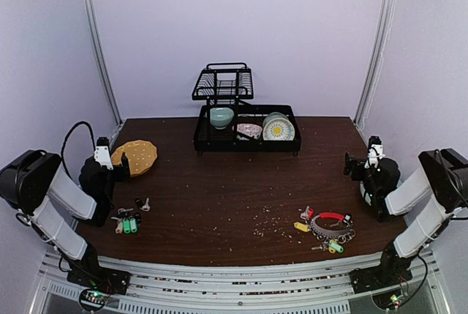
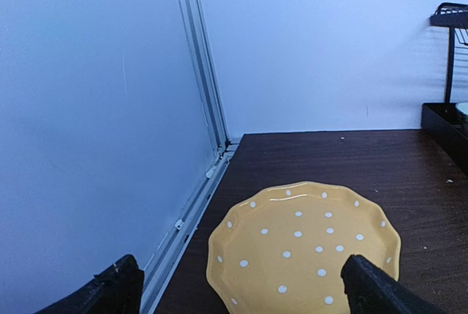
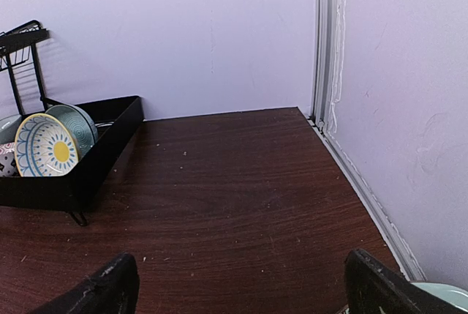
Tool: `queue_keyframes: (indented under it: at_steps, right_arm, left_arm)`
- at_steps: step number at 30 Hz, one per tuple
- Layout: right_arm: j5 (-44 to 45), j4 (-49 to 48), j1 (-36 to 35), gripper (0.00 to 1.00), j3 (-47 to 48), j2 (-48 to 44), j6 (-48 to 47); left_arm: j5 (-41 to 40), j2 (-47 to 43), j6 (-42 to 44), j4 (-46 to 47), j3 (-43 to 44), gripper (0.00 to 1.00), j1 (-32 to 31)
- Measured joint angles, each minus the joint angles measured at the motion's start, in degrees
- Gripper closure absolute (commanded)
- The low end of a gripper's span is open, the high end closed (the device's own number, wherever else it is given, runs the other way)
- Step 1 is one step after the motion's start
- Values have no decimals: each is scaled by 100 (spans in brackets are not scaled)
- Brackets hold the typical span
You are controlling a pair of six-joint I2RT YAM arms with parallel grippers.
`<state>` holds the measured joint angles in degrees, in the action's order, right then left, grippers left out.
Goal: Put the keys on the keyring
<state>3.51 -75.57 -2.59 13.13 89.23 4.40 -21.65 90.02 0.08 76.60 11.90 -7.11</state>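
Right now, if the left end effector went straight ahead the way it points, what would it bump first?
Probably the yellow dotted plate, lying just ahead of the left end effector. If it passes over that, the back wall comes next.
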Motion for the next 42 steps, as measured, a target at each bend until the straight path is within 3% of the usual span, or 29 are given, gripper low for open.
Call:
queue_keyframes:
  at_steps: [13,19,23,25,27,32,35,37,40,42]
  right_arm:
    - [9,254,0,0,9,-155,7]
    - [-103,2730,17,3,1163,-1862,481]
    - [-1974,3517,48,27,2070,-2461,1360]
    - [-2826,4035,-76,30,2326,-2435,1729]
    - [-3145,4996,-402,32,2627,-2330,1910]
    - [-2140,7836,-1996,43,3252,-2284,2031]
    - [-1270,9348,-2769,38,3418,-2238,2350]
    - [-874,10083,-2977,34,3414,-2186,2490]
    - [-479,11020,-3053,42,3412,-2013,2767]
    - [-365,11359,-3053,41,3412,-1886,3045]
  left_arm:
    - [282,-48,-74,-138,33,2,192]
    - [356,-1471,-258,-1853,726,2,192]
    - [793,-2103,-723,-3101,1937,2,92]
    - [940,-2312,-951,-3735,2391,2,-98]
    - [1027,-2562,-1134,-4415,2699,2,-420]
    - [1416,-3093,-1335,-6050,3191,2,-1506]
    - [1985,-3193,-1346,-6758,3403,2,-1939]
    - [2247,-3189,-1311,-7073,3464,2,-2087]
    - [2529,-3112,-1250,-7503,3506,2,-2208]
    - [2697,-2953,-1235,-7788,3635,2,-2227]
